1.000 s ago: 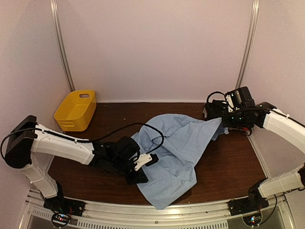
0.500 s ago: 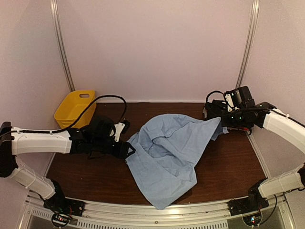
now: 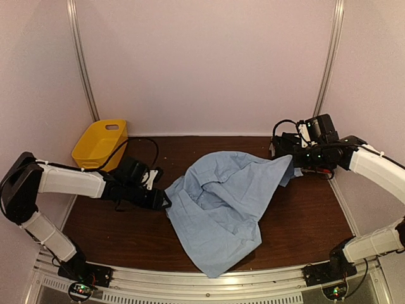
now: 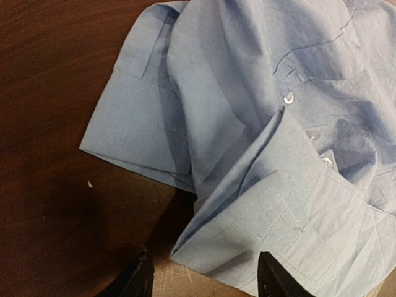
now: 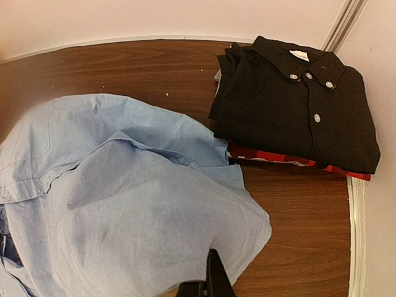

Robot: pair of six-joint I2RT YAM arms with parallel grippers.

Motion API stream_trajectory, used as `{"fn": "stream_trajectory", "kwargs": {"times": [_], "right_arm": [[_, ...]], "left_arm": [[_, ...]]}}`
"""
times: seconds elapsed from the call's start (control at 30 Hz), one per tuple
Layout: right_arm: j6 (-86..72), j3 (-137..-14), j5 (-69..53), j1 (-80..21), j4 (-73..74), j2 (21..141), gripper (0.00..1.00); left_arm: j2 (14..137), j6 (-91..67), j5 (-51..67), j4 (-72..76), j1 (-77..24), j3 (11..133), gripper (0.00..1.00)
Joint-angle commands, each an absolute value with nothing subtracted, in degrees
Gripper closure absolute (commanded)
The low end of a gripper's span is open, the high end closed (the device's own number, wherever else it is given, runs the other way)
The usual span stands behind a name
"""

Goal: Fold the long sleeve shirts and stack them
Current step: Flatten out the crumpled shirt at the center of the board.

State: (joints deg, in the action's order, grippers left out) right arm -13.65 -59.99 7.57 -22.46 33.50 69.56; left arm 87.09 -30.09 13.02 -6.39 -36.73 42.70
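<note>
The blue shirt (image 3: 221, 209) lies crumpled just beside the folded black shirt (image 5: 297, 105), and the right gripper (image 3: 288, 163) is clamped on its edge nearest that stack. On the side away from the black shirt, the left gripper (image 4: 204, 278) stands with its jaws apart over the cloth's edge. It should pinch one layer only.

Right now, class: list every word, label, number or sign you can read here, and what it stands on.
No text can be read.
The pale neck label of the black shirt is too blurred to read.
The light blue shirt and yellow basket bear none.
</note>
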Motion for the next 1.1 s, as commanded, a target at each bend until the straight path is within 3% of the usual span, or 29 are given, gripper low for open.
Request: {"fn": "stream_trajectory", "kwargs": {"times": [0.0,0.5,0.8,0.93,1.07], "right_arm": [[-13.5,-59.2,7.4,-22.1,31.9,69.5,1.0],[-13.6,-58.8,6.8,-22.0,31.5,70.0,1.0],[-14.8,-59.4,6.9,-22.0,30.7,71.3,1.0],[-15.8,-60.6,5.7,-22.1,28.8,73.6,1.0],[-15.8,-63.5,5.2,-22.0,27.7,77.3,1.0]], "left_arm": [[89.5,-29.8,19.1,-0.8,-35.9,42.0,0.46],[86.4,-26.6,18.6,2.7,-35.8,41.0,1.0],[75.6,-25.6,25.0,3.6,-39.9,42.7,1.0],[72.9,-25.5,25.6,4.3,-47.9,48.9,1.0],[78.2,-23.5,27.1,5.4,-60.1,59.1,1.0]]}}
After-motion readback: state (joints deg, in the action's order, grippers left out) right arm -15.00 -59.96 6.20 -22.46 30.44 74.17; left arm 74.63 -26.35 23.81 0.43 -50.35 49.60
